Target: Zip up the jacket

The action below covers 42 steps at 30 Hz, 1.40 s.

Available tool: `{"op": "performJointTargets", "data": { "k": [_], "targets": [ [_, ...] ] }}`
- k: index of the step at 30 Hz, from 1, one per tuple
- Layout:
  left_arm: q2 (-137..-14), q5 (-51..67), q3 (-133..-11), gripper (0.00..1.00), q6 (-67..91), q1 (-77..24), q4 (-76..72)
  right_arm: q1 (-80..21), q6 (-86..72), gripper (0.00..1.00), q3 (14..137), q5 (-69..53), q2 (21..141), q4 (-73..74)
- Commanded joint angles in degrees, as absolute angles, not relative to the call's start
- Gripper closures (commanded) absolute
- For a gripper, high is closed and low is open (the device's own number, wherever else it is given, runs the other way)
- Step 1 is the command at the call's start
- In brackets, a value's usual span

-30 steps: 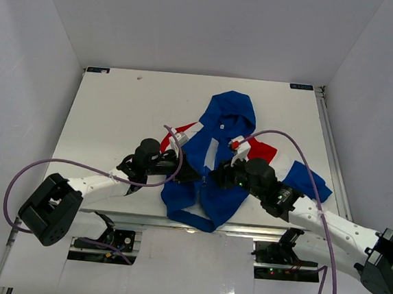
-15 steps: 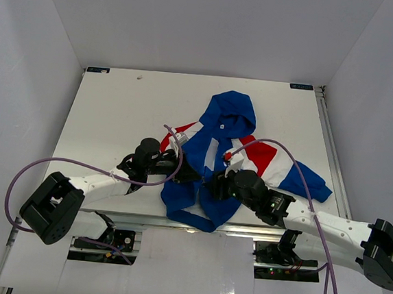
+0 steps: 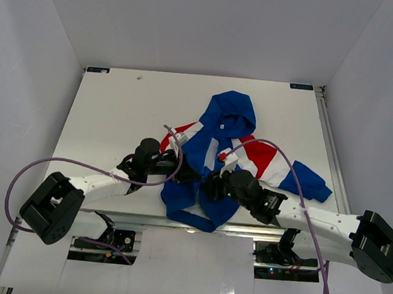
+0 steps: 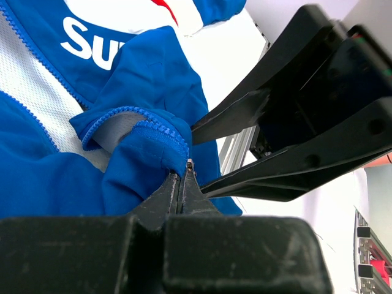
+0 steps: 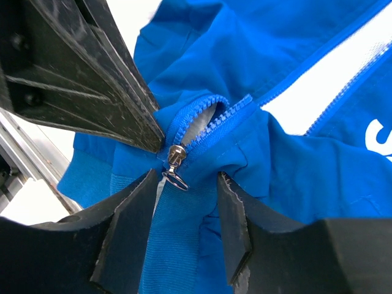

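The blue hooded jacket [image 3: 230, 112] lies open on the white table, red and white sleeves spread, white lining showing. My left gripper [image 3: 195, 177] is shut on the jacket's bottom hem right at the foot of the zip [image 4: 182, 177]. My right gripper [image 3: 210, 185] is open, with one finger on each side of the silver zip slider [image 5: 176, 156] and its ring pull [image 5: 178, 180], touching neither. The zip teeth part just above the slider. The left fingers [image 5: 92, 73] show at the upper left of the right wrist view. The right fingers [image 4: 294, 122] show in the left wrist view.
The white table [image 3: 117, 112] has grey walls on three sides. The jacket's hem hangs near the table's front edge, over the metal rail [image 4: 236, 150]. Purple cables [image 3: 43, 168] loop over both arms.
My right gripper has moved a little left and nearer, at the foot of the zip beside the left gripper. The red and white right sleeve now shows. The left arm has not moved.
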State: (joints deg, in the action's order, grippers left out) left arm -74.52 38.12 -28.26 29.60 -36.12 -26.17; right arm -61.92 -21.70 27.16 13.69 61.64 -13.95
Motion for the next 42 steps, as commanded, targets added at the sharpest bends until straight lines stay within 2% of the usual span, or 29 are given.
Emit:
{"op": "performJointTargets", "data": {
  "k": [1, 14, 25, 27, 32, 42],
  "targets": [
    [-72.91, 37.56, -27.93, 1.0, 29.18, -35.86, -27.01, -62.56, -21.8, 0.52, 27.79, 13.1, 63.16, -18.08],
    [-72.77, 37.27, -27.77, 1.0, 29.0, -35.86, -27.07, -62.84, -22.5, 0.65, 28.11, 12.08, 64.65, -18.54],
    [-72.85, 37.09, -27.86, 1.0, 28.92, -35.85, -27.25, -62.93, -23.01, 0.64, 26.52, 12.1, 64.25, -19.07],
    [-72.79, 37.09, -27.84, 1.0, 28.9, -35.77, -27.25, -62.95, -22.94, 0.68, 26.37, 11.97, 64.25, -19.07],
    [-72.86, 37.09, -27.77, 1.0, 28.66, -35.77, -27.09, -62.93, -23.71, 0.9, 26.28, 12.39, 64.25, -18.91],
    [-72.37, 36.79, -27.69, 1.0, 28.16, -35.77, -26.89, -63.02, -24.31, 0.92, 25.84, 12.88, 63.3, -18.44]
  ]
}}
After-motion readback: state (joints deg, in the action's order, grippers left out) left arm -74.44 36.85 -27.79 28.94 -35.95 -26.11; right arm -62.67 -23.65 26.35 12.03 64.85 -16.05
